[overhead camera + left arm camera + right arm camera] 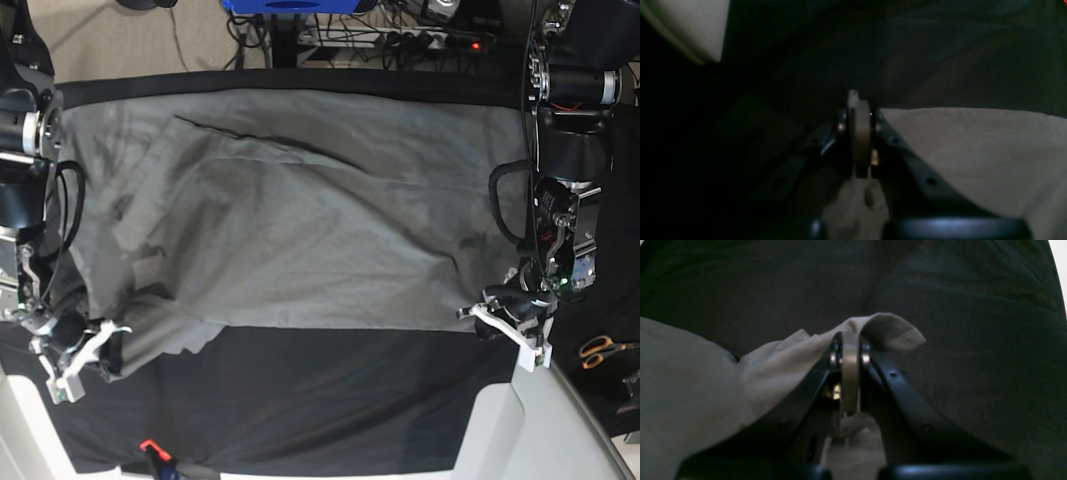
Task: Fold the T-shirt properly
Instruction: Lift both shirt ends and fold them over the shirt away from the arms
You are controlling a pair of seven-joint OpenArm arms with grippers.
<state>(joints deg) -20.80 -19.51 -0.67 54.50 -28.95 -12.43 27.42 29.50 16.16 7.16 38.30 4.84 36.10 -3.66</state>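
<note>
Your grey T-shirt (290,220) lies spread and rumpled across the black tablecloth (330,400), covering its 12 o'clock half. Your right gripper (85,345) clenches the hem at 8 o'clock, your left gripper (500,318) at 4 o'clock.

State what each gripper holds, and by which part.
Left gripper and right gripper are both shut on the plain grey cotton T-shirt, each pinching a near-edge corner.

Both arms reach down low. The left gripper (508,322) and the right gripper (82,348) are each closed on the T-shirt (300,230) hem.
</note>
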